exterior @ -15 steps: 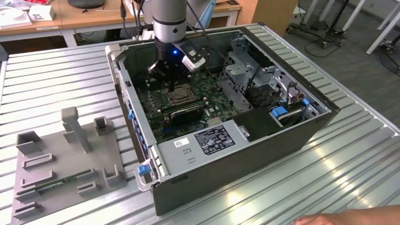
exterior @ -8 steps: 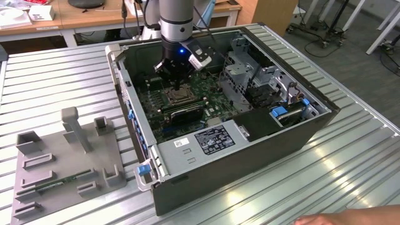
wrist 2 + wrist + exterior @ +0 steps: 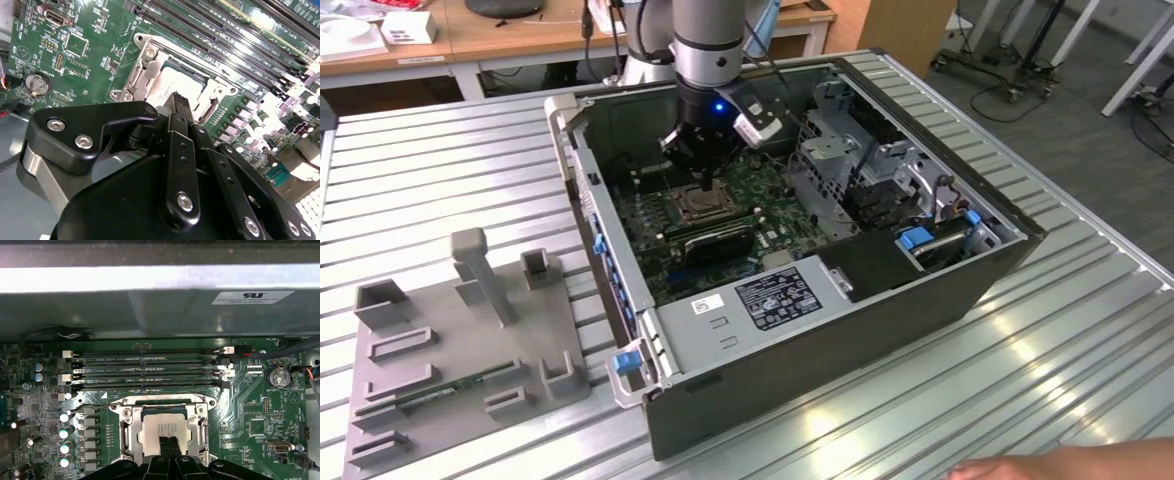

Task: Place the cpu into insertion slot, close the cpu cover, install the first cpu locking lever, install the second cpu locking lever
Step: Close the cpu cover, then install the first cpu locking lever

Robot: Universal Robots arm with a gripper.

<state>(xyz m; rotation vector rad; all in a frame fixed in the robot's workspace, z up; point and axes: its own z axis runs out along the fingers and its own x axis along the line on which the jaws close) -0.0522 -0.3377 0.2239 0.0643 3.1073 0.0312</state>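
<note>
The gripper (image 3: 169,440) is seen with its two fingers (image 3: 176,107) pressed together, and nothing is held between them; it is pointed down into the open computer case (image 3: 854,340). Directly under the fingertips the cpu (image 3: 167,427) is found, seated flat in the insertion slot (image 3: 120,412); whether it is touched by the tips cannot be told. Around the cpu the cpu cover (image 3: 131,432) is laid flat; the silver-tan top is left exposed by its cut-out centre. Just beyond the slot, further from the gripper, long black memory slots (image 3: 150,372) are lined up on the green circuit board (image 3: 260,405); well apart from the gripper, outside the case, a grey fixture tray (image 3: 467,340) is placed on the ribbed metal table (image 3: 1067,330).
</note>
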